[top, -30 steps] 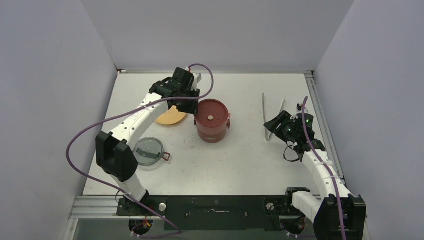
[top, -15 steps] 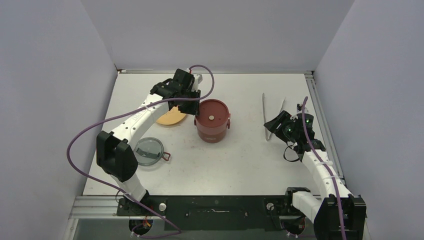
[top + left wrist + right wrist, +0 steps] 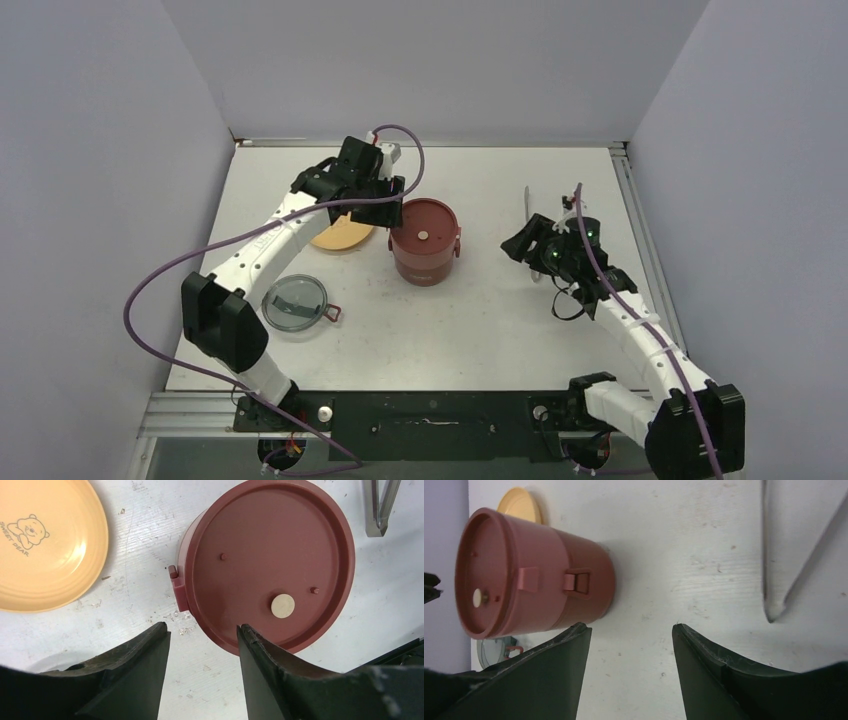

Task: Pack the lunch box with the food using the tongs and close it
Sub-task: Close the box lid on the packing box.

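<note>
The white table (image 3: 480, 320) carries everything, with both arms bolted at its near edge. The left arm (image 3: 270, 240) reaches far across to the back, and the right arm (image 3: 640, 335) bends in from the right side. The lunch box (image 3: 425, 245) stands upright near the middle of the table, its maroon tiers stacked and a flat maroon disc on top. Just to its left lies the plate (image 3: 335, 238), yellow-orange and partly hidden under the left arm; the two are close but not touching. The grey lid (image 3: 293, 303) lies flat on the table, nearer the arm bases and well apart from the lunch box. The tongs (image 3: 527, 205) lie on the table to the right of the lunch box, their near part hidden by the right arm. The left gripper (image 3: 202, 627) hovers at the lunch box's left rim, fingers apart with nothing between them. The right gripper (image 3: 630, 626) hangs between the lunch box and the tongs, fingers likewise spread and holding nothing. A clasp (image 3: 576, 581) shows on the lunch box's side, and a small pale button (image 3: 282, 605) sits on its top disc.
</note>
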Robot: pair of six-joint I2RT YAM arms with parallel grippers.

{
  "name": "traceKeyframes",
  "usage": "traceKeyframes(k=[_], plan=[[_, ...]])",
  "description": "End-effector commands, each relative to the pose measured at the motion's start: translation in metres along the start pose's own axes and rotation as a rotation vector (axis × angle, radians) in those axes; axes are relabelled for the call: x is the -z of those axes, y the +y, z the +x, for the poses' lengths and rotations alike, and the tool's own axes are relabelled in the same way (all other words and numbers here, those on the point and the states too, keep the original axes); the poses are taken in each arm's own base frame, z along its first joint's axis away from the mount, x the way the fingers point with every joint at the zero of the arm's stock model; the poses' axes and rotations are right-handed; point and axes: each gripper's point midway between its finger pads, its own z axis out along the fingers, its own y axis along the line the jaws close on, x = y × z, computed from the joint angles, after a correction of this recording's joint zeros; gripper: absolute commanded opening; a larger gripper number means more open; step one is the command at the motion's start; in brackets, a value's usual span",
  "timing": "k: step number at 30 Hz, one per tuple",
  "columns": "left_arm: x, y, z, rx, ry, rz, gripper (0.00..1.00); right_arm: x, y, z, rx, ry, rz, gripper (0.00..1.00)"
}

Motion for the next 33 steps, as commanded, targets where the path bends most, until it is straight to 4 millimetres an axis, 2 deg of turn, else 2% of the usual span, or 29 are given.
traceKeyframes(k=[1, 8, 12, 15, 20, 27, 33], plan=[[0.012, -0.004, -0.017, -0.007, -0.095, 0.009, 0.53, -0.006, 0.050, -0.020, 0.125, -0.064, -0.055, 0.63], [0.004, 0.001, -0.013, -0.001, -0.085, 0.002, 0.53, -0.026, 0.108, -0.007, 0.260, -0.031, -0.093, 0.68], [-0.001, 0.002, -0.011, 0.004, -0.077, 0.004, 0.53, -0.031, 0.131, 0.000, 0.300, -0.045, -0.107, 0.70], [-0.002, 0.001, -0.011, 0.005, -0.079, 0.010, 0.53, -0.032, 0.140, 0.002, 0.307, -0.043, -0.124, 0.70], [-0.009, 0.002, -0.009, 0.004, -0.072, 0.012, 0.53, -0.039, 0.142, 0.010, 0.322, -0.019, -0.121, 0.71], [-0.020, 0.008, 0.001, -0.004, -0.033, -0.011, 0.53, -0.053, 0.128, 0.022, 0.333, 0.010, -0.054, 0.71], [-0.026, 0.025, 0.012, -0.022, 0.007, -0.089, 0.51, -0.058, 0.113, 0.035, 0.344, 0.039, -0.002, 0.71]])
